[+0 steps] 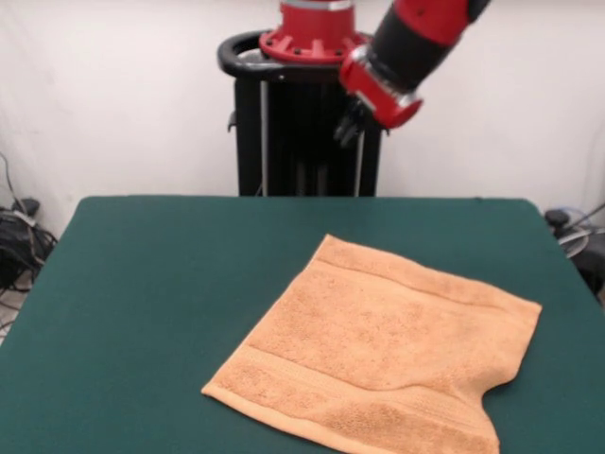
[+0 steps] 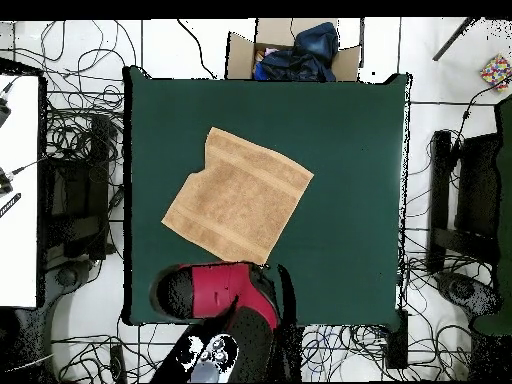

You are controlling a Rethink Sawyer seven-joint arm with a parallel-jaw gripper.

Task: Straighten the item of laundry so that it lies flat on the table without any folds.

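The item of laundry (image 1: 378,355), an orange-tan towel with a woven band near two edges, lies spread on the green table (image 1: 142,284), right of centre and turned like a diamond. Its right edge is drawn in, which leaves a notch in the outline there. From overhead the towel (image 2: 238,195) sits in the table's (image 2: 350,150) left half, with the same notch on its upper left side. My gripper (image 1: 352,123) hangs high above the table's far edge, well away from the towel and holding nothing. The red arm (image 2: 220,295) overhangs the table's bottom edge in the overhead view.
The black pedestal (image 1: 293,123) stands behind the far edge. Overhead, a cardboard box (image 2: 295,50) with dark cloth in it sits beyond the table's top edge. Cables cover the floor all round, and black frames (image 2: 460,200) stand to the right.
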